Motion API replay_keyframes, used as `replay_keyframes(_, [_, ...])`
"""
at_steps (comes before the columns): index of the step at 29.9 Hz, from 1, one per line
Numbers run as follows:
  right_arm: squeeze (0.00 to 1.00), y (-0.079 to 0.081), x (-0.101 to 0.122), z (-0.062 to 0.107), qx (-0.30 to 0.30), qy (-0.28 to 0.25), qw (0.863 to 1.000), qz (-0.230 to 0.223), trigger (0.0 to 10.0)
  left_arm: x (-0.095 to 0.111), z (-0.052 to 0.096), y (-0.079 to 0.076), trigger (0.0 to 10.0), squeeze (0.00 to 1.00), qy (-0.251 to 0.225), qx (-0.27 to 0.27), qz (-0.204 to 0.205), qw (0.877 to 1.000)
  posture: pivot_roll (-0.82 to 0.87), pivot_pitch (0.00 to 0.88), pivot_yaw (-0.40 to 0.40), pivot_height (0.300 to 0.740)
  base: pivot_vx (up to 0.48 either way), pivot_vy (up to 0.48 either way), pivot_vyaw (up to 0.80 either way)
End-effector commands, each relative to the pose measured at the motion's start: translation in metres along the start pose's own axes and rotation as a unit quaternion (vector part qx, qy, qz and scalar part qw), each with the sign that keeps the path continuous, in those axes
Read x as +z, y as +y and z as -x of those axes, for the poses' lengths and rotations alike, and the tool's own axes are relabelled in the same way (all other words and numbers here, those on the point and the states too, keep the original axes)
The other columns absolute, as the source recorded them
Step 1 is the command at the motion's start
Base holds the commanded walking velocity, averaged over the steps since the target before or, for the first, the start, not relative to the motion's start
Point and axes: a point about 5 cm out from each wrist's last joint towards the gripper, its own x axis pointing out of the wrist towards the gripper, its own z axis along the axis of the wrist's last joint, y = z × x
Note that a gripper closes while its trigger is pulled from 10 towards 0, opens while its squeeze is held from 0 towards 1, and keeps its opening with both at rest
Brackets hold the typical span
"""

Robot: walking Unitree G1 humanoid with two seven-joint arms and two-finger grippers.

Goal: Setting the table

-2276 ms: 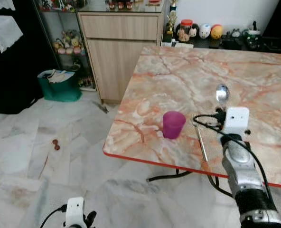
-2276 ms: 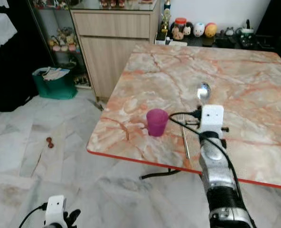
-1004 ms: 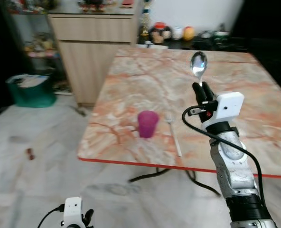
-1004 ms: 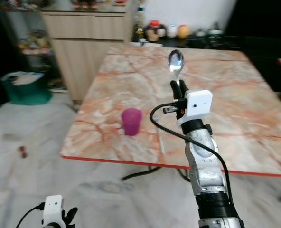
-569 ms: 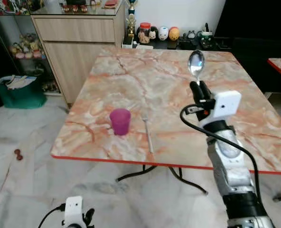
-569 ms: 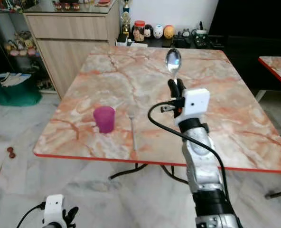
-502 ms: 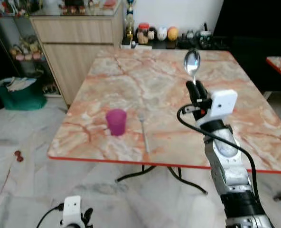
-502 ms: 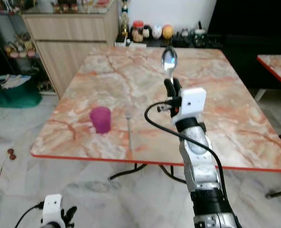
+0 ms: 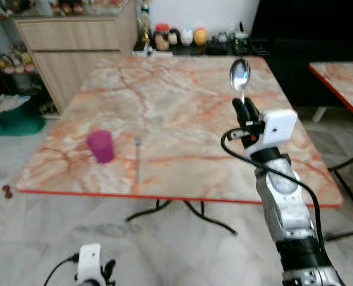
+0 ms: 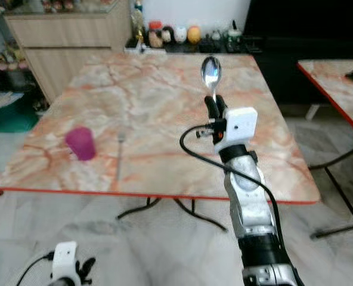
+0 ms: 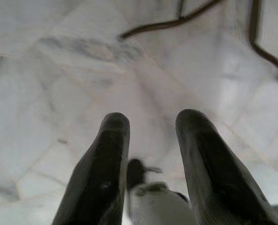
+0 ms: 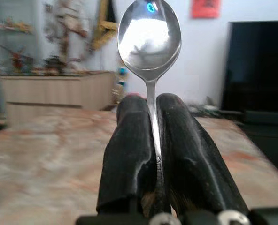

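- Peach-and-cream marble makes up the square table [image 9: 182,113], which has a thin red edge and dark metal legs and stands on a floor of pale grey-veined marble tiles [image 9: 39,238].
- A light wooden cabinet [image 9: 75,42] stands past the table's far left corner, and beside it a low dark shelf against the white wall carries a row of small jars and round figurines [image 9: 179,37].
- A second red-edged marble table [image 9: 343,80] stands at the right, well apart from the first.
- A green bag [image 9: 9,113] sits on the floor at the left; its contents are too blurred to tell.
- A small magenta plastic cup [image 9: 100,146] stands upright near the table's front left corner; whether it holds anything cannot be told.
- A slim silver fork [image 9: 137,159] lies flat just beside the cup, to its right, not touching it.
- The right hand [image 9: 246,111] is raised over the table's right half, its two black fingers [image 12: 134,154] pressed together on the handle of a shiny silver metal spoon [image 9: 240,75], which stands upright with its bowl on top.
- The left hand [image 11: 148,154] hangs low over the floor tiles, its fingers parted and holding nothing.
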Motion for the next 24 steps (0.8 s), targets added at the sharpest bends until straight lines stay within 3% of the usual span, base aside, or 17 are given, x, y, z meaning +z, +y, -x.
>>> replay_keyframes(1, [0.0, 0.0051, 0.0071, -0.0044, 0.009, -0.016, 1.0, -0.006, 10.0, -0.0045, 0.0018, 0.0024, 10.0, 0.0, 0.008, 0.002, -0.005, 1.0, -0.07, 0.0, 0.016, 0.74, 0.0, -0.379, 0.0])
replay_keyframes(10, [0.0, 0.0083, 0.0075, -0.0055, 0.009, -0.017, 1.0, -0.009, 10.0, -0.0027, 0.003, 0.0111, 10.0, 0.0, 0.0, 0.024, 0.004, 1.0, -0.08, 0.0, 0.024, 0.74, 0.0, -0.375, 0.0])
replay_keyframes(24, [0.0, 0.006, 0.0051, -0.0026, 0.005, -0.012, 1.0, -0.007, 10.0, -0.001, 0.0026, 0.0103, 10.0, 0.0, -0.005, 0.023, 0.003, 1.0, -0.09, 0.0, 0.027, 0.74, 0.0, -0.377, 0.0])
